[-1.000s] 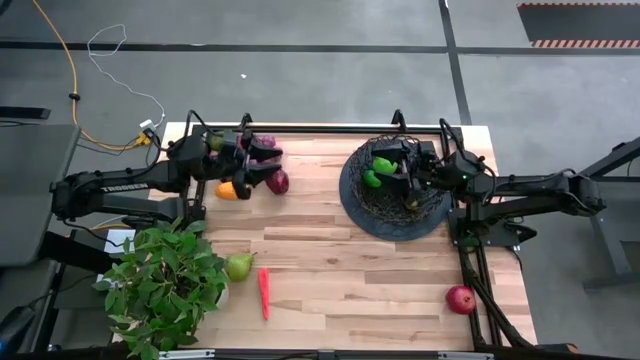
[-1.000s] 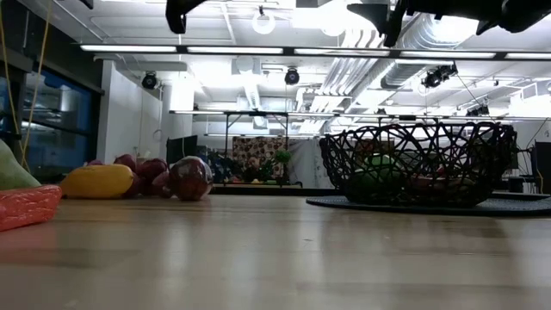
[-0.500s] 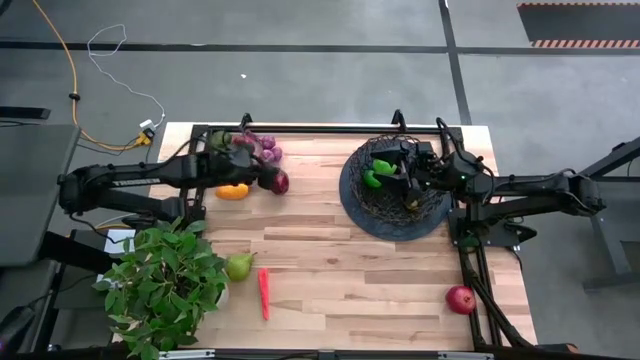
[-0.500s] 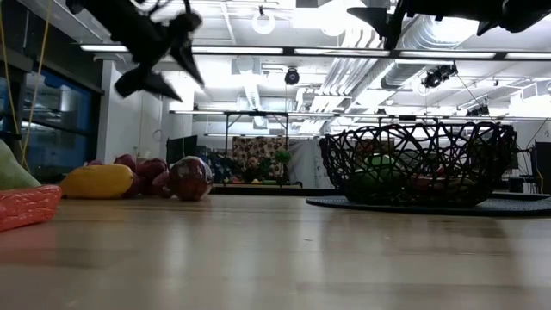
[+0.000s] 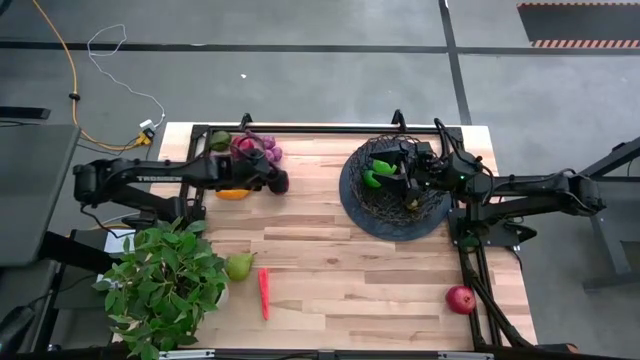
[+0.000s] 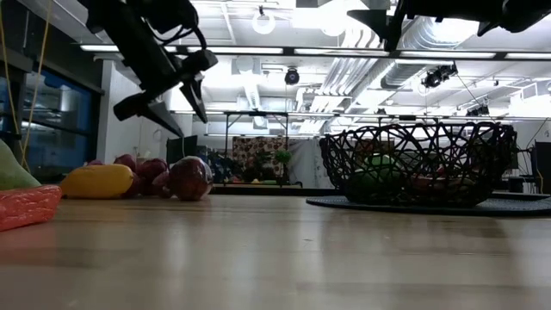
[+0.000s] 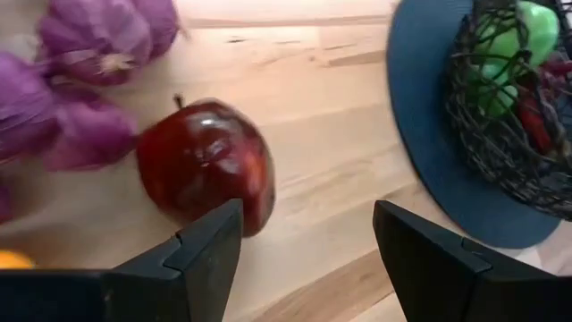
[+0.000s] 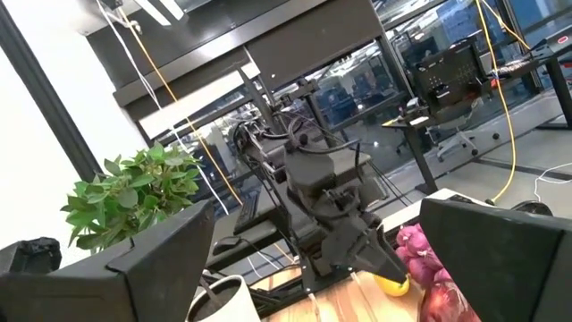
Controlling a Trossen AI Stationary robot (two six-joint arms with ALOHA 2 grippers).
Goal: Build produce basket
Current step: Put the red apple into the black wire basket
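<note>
Left wrist view shows the left gripper (image 7: 308, 259) with fingers spread and empty, just above a glossy dark-red apple (image 7: 204, 164) beside purple onions (image 7: 85, 72). Farther off, the right gripper (image 5: 404, 172) hangs wide open over the round black wire basket (image 5: 395, 190) holding green fruit.

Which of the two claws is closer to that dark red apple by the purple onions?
The left gripper: it hangs open just above the red apple. The right gripper is far off, open over the basket.
</note>
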